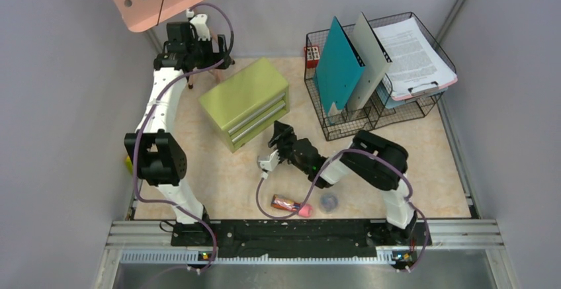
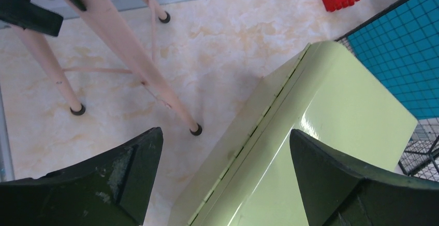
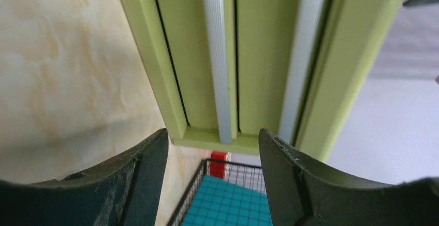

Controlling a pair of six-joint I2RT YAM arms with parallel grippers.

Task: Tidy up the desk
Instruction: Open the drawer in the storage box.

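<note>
Over the desk (image 1: 225,176), left jaws gape wide, right jaws part-open, both empty by the drawer box (image 1: 245,100).

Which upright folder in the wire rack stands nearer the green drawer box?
The teal folder, at the wire rack's left end; the pale grey folder stands beyond it, toward the clipboard of papers.

Glossy painted metal drawer box (image 1: 245,100); smooth marble-look desk (image 1: 225,176); black wire-mesh metal basket (image 1: 403,114).
</note>
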